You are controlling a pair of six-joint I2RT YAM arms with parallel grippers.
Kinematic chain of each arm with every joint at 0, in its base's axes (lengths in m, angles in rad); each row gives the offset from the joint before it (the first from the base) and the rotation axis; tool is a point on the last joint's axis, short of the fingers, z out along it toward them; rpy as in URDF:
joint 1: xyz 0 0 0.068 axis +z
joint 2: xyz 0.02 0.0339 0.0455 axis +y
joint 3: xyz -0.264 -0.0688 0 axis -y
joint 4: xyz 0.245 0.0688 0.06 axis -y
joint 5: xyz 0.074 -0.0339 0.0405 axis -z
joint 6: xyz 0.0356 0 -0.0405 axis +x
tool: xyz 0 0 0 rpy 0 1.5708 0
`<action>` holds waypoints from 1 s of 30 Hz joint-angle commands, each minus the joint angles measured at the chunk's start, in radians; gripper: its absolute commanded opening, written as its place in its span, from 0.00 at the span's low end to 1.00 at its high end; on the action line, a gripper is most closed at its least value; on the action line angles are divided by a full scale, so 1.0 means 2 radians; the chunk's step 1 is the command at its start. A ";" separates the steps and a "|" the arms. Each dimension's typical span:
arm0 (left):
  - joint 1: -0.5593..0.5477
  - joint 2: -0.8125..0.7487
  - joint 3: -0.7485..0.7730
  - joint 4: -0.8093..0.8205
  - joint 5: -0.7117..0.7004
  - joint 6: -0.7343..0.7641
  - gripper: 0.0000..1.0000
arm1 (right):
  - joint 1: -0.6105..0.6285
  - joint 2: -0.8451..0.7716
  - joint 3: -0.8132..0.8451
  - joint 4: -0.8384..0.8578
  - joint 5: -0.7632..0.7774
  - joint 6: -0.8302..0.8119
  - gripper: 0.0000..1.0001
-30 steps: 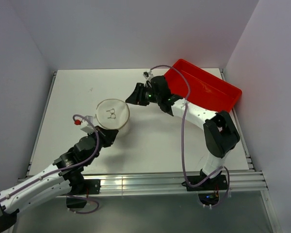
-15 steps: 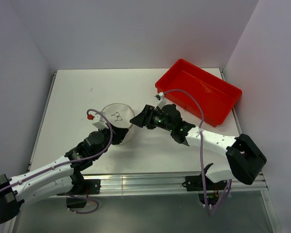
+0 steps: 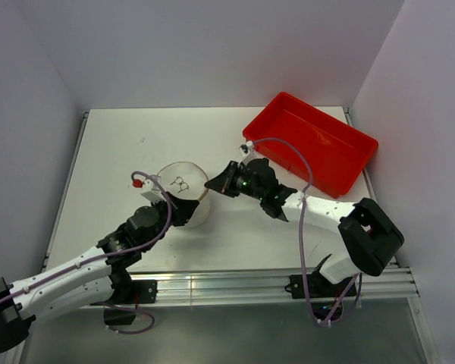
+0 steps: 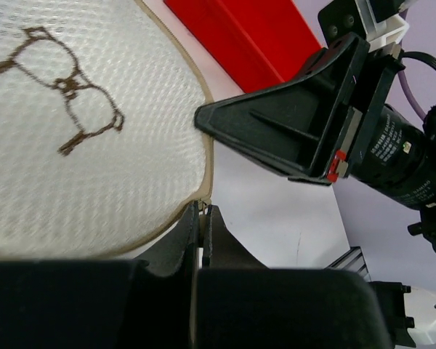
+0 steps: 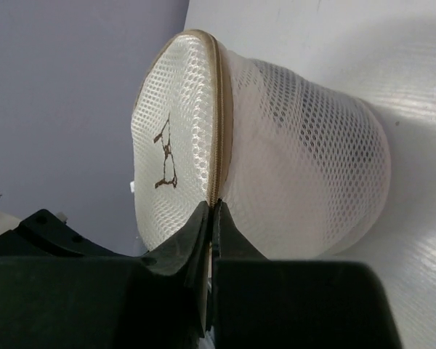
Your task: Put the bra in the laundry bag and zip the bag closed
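The laundry bag (image 3: 183, 191), a whitish mesh cylinder with a tan rim and a brown drawing on its round lid, stands mid-table. My left gripper (image 3: 179, 211) is shut on the tan rim at the bag's near side (image 4: 202, 209). From the right, my right gripper (image 3: 212, 184) is shut on the zipper seam (image 5: 215, 207) between lid and wall. The left wrist view shows the lid (image 4: 80, 138) and the right gripper's black fingers (image 4: 276, 127) touching its edge. In the right wrist view the bag's mesh wall (image 5: 298, 160) fills the middle. The bra is hidden from every view.
A red plastic tray (image 3: 312, 142) sits at the table's far right corner, just behind the right arm, and shows in the left wrist view (image 4: 232, 43) too. White walls close in the table on three sides. A metal rail runs along the near edge (image 3: 227, 284).
The right gripper came down from beside the red tray to the bag's right side and closed on the zipper seam. The left arm and bag shifted slightly to the right.
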 commanded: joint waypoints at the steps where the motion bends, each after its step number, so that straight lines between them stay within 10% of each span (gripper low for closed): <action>1: -0.003 -0.037 0.003 -0.016 -0.013 0.006 0.00 | -0.041 -0.003 0.033 -0.004 0.032 -0.034 0.00; 14: -0.003 -0.088 -0.004 -0.062 -0.055 0.000 0.00 | -0.108 0.139 0.239 -0.154 -0.033 -0.180 0.02; 20: -0.003 -0.024 0.024 0.011 -0.031 0.022 0.00 | -0.084 0.033 0.098 -0.087 -0.007 -0.118 0.75; 30: -0.003 0.014 0.025 0.047 0.000 0.011 0.00 | 0.002 -0.037 -0.012 0.042 -0.025 -0.018 0.73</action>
